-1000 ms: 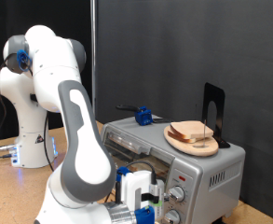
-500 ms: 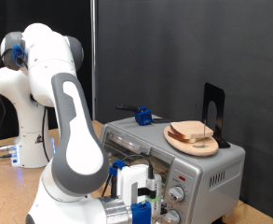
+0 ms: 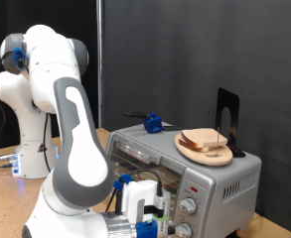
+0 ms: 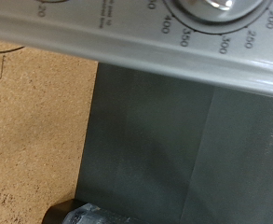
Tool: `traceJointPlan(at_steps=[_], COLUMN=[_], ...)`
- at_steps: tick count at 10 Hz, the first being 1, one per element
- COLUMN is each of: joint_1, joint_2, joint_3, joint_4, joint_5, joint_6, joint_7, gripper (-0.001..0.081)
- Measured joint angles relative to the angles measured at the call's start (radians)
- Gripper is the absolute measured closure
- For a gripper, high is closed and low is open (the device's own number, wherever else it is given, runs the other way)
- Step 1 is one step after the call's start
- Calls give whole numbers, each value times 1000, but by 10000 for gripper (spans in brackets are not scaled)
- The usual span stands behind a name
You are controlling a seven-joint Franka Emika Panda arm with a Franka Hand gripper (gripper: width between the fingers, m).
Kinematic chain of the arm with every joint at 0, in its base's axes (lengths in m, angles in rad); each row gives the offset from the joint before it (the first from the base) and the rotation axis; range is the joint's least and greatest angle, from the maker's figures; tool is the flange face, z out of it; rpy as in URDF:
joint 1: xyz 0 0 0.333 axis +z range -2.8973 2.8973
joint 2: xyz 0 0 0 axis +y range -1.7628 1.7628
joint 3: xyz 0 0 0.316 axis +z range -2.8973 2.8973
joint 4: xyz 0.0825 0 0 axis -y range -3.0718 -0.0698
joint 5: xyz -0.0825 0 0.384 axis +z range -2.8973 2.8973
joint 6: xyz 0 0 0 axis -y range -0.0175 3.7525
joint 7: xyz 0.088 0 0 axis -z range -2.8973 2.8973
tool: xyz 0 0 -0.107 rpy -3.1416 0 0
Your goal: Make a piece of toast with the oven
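One gripper [image 3: 157, 220] just beside oven [image 3: 200, 178] knobs

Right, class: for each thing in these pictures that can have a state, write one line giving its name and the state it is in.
oven: door shut; nothing seen inside from here.
bread slices: stacked on a plate on top of the oven, not in it.
gripper: low in front of the oven, by its knobs; nothing seen between its fingers.
temperature knob: setting unreadable, cut off at the wrist view's edge.

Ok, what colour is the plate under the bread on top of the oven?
Pale beige plate, holding the bread slices on the silver oven; exterior view shows it best.
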Motion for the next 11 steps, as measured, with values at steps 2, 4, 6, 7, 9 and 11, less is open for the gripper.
traceJointPlan(at_steps=[2, 4, 6, 7, 9, 11], joint_1=[5, 12, 18, 22, 37, 37], joint_2=[3, 6, 7, 8, 10, 12], joint_3=[1, 2, 2, 3, 5, 5], joint_4=[-2, -4, -11, -17, -25, -24], joint_5=[-1, -10, -15, -15, -15, -12], joint_6=[4, 3, 5, 7, 14, 22], joint_7=[-11, -4, -2, -2, -2, -2], gripper=[801, 708, 371, 371, 185, 39])
